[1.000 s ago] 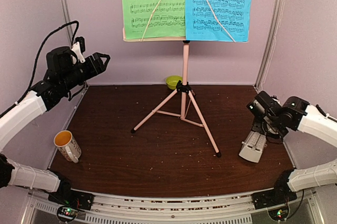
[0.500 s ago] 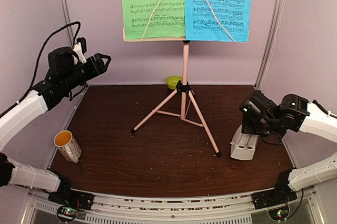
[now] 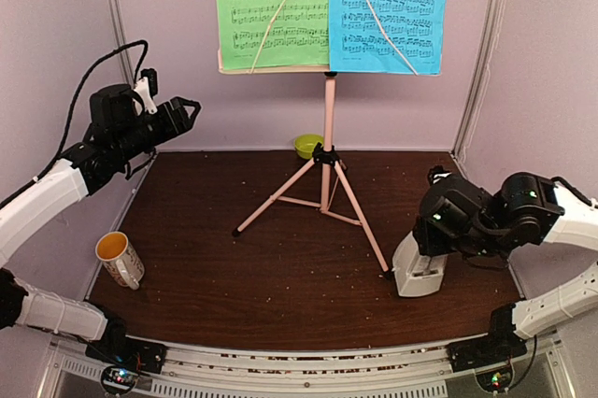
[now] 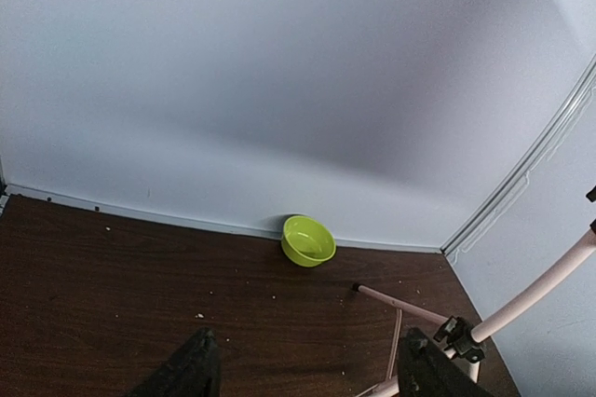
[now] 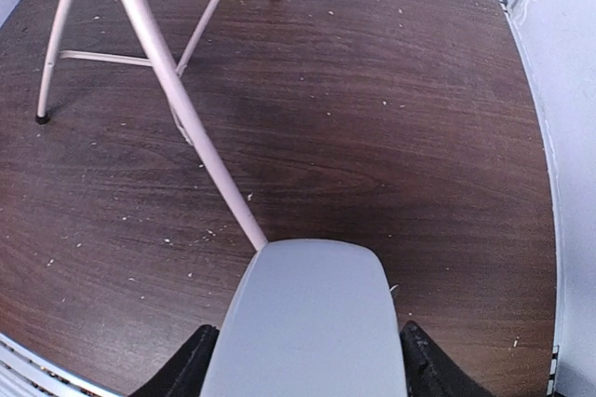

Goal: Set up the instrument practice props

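The right gripper [image 5: 303,369] has its jaws squeezed on the metronome [image 5: 307,313], one finger on each side. The pale top fills the gap between them. I think it is held this way so it stays standing up and can be put down straight. Right in front of these jaws is one leg of the pink music stand [image 3: 329,118]. The leg's foot is just beside the metronome; I cannot tell if they touch. I also cannot tell if the metronome sits on the table [image 3: 280,267] yet. The right arm comes in low from the side, with its wrist bent down.

The left gripper [image 4: 307,374] has its jaws apart, with nothing between them. In front of them and lower down is a lime-green bowl [image 4: 308,239] by the back wall. The left arm is held up high and points toward the stand, likely just waiting.

High above both jaws, the green sheet [image 3: 271,6] and blue sheet [image 3: 388,6] rest side by side on the stand, so the metronome looks like the last job.
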Motion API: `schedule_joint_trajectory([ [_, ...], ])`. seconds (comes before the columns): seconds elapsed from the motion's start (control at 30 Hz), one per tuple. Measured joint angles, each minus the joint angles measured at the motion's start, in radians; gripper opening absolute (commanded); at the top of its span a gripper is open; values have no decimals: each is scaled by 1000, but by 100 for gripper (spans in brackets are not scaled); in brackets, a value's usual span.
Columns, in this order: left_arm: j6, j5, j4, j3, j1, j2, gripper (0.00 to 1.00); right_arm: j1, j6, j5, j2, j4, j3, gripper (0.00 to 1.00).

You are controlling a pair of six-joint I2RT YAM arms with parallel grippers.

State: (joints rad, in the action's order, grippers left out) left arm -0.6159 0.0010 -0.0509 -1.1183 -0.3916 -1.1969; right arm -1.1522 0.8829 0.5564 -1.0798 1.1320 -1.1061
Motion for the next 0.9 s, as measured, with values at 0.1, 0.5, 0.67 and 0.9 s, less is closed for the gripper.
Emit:
schedule_joint_trajectory([
  [0.1,1,8,6,0,0,0,67,-34,-23,-1,-17,-21,-25,32],
  [0.5,122,116,111,206,-33,70,65,-87,-183,-72,-254,-315,-106,30],
  [0.67,233,154,195,378,-121,106,64,-87,-322,-108,-329,-426,-124,30],
  [0.9,411,223,400,653,-238,129,68,-80,-540,-226,-355,-558,-121,26],
])
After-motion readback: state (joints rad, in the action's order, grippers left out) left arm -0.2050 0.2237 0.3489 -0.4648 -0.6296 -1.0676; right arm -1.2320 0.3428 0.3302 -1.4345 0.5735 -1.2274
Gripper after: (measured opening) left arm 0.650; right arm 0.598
